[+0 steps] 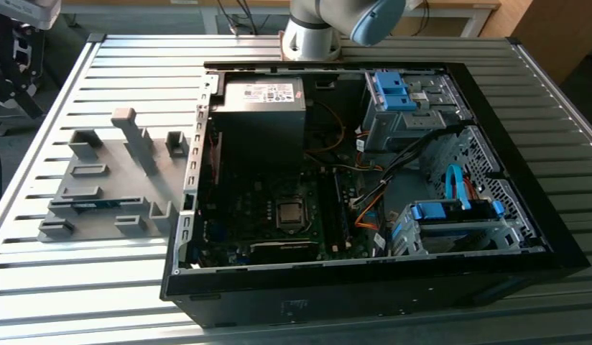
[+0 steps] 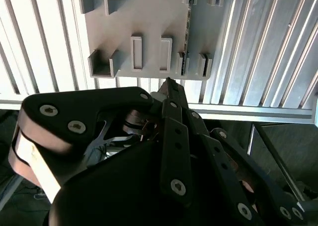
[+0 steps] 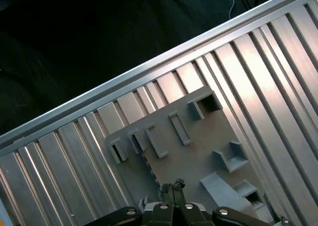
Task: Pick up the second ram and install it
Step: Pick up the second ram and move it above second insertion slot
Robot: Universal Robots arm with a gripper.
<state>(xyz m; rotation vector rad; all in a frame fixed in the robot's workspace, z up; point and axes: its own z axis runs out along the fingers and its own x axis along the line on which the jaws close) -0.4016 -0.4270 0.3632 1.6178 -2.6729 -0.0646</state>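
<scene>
Grey plastic forms the one fixture plate. It lies on the ribbed metal surface, just beside the one open computer case, on the exterior view's left. One second ram, a thin blue strip, stands on edge in the plate's brackets, well apart from the case. The one arm rises behind the case.

In both wrist views the pincer is clenched, its two fingertips pressed together with nothing between them. It hangs over the plate near the strip's end without touching it.

The exterior view takes in the case's interior and the arm's base. The second wrist view shows the ram edge-on between two brackets.
</scene>
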